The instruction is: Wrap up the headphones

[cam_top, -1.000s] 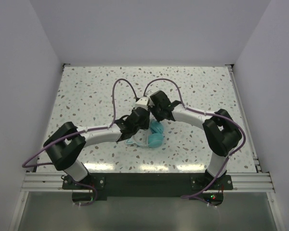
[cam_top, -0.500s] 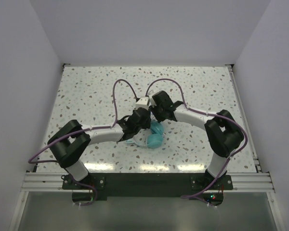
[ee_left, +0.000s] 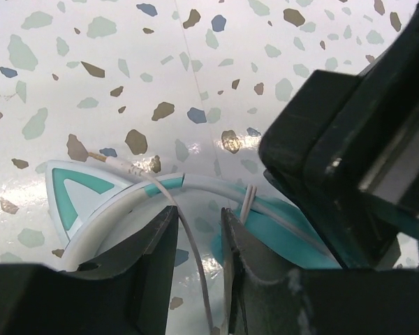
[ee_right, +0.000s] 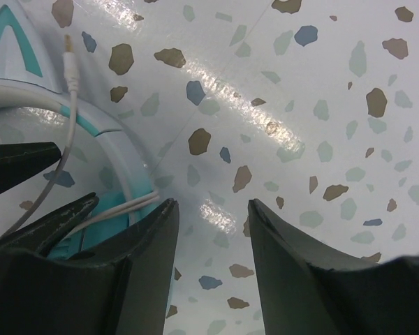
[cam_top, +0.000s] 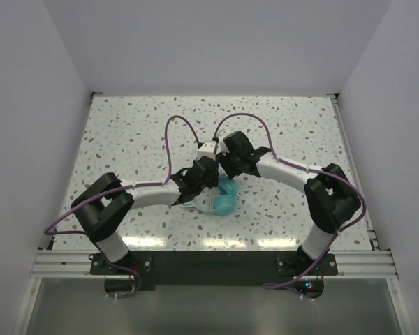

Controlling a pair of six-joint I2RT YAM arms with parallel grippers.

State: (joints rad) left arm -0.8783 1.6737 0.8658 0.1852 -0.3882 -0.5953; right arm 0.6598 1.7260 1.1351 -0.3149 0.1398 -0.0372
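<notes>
The turquoise headphones [cam_top: 223, 202] lie on the speckled table between the two arms. In the left wrist view the white headband [ee_left: 195, 183] curves across, with a teal earcup [ee_left: 279, 230] on the right. The thin whitish cord [ee_left: 190, 241] runs loosely between the fingers of my left gripper [ee_left: 199, 211], which is open by a narrow gap, and its plug [ee_left: 115, 160] lies on the table. My right gripper [ee_right: 211, 204] is open and empty over bare table, its left finger beside the headband [ee_right: 105, 118] and two cord strands [ee_right: 119, 209]. Both grippers [cam_top: 208, 183] [cam_top: 228, 173] hover close together over the headphones.
Purple arm cables [cam_top: 181, 125] arch over the table's far half. A pale cat-ear piece [ee_left: 73, 192] sits on the headband. White walls enclose the table [cam_top: 126, 125] on three sides. The right gripper's black body [ee_left: 363, 139] crowds the left wrist view.
Both arms' elbows have shifted a little to the right, and the right wrist moved slightly to the right. The headphones stay in place.
</notes>
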